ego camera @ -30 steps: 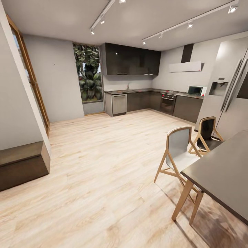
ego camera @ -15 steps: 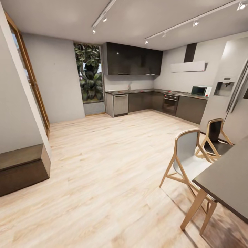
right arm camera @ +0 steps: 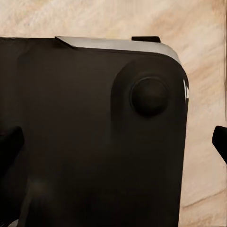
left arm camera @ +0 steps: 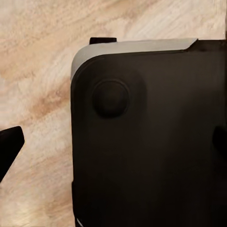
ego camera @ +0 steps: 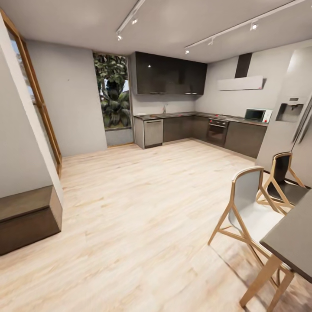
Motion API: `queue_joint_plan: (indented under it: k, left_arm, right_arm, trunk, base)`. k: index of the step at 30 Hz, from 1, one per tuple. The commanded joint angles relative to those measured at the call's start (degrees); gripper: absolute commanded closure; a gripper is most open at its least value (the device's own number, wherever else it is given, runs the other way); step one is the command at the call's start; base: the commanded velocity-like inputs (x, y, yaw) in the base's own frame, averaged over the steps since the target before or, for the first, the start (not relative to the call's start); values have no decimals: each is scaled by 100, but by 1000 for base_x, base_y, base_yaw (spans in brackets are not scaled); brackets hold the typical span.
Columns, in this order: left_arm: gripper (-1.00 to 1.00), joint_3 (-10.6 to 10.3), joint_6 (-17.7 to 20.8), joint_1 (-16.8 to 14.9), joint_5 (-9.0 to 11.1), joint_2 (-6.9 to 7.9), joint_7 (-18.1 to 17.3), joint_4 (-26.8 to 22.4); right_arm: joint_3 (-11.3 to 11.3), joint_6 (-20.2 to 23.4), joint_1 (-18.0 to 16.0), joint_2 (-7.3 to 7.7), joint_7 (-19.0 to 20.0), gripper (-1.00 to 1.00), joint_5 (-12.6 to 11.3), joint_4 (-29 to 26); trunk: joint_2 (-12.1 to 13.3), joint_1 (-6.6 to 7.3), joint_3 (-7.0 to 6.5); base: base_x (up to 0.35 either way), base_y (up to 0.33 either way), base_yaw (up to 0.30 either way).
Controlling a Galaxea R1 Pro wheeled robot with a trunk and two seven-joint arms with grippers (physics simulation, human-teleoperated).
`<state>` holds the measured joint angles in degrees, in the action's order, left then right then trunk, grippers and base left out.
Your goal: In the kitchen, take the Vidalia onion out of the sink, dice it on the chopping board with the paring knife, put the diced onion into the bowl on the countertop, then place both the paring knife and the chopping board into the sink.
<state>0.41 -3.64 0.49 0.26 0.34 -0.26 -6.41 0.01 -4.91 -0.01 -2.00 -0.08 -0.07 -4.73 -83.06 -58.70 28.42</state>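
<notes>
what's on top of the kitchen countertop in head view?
On the countertop: a tap marking the sink, and a microwave at the far right end. The basin's inside is out of sight, and too distant to make out onion, board, knife or bowl.

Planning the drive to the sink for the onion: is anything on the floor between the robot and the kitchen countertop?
Nothing visible blocks the way: open wooden floor runs to the countertop at the far wall. The dining table and two chairs stand off to the right, a dark bench to the left. The sink is too far to make out.
</notes>
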Motion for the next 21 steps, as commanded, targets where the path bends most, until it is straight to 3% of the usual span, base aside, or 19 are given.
queue_joint_plan:
  k: [1, 3, 7, 11, 15, 21]
  left_arm:
    - [-100, 3, -5, 4, 4, 2, -2, -62]
    - [-100, 3, -1, 4, 3, 14, -1, -397]
    - [-100, 3, -7, 4, 1, 23, 3, -733]
    - [-100, 3, -16, 4, 0, 62, -6, -1475]
    - [-100, 3, -18, 4, 0, 63, -4, -2290]
    - [-100, 3, -24, 4, -27, 64, 28, -2943]
  right_arm:
    - [1, -61, 1, 1, -1, -100, 2, -34]
    - [6, -347, 1, 19, -4, -100, 11, -230]
    - [5, -521, 1, 32, -8, -100, 15, -476]
    - [0, -603, 1, 47, -121, -100, 24, -1224]
    - [-7, -602, -1, 57, -564, -100, 25, -2173]
    - [-10, -615, -8, 93, -918, -100, 25, -3170]
  trunk:
    - [-2, -3, 4]
    - [-2, -3, 4]
    - [-2, -3, 4]
    - [-2, -3, 4]
    - [-2, -3, 4]
    - [-2, -3, 4]
  base:
    - [243, 23, 0]
    - [250, 10, 0]
    - [261, 3, 0]
    - [249, 0, 0]
    - [71, 0, 0]
    - [10, 0, 0]
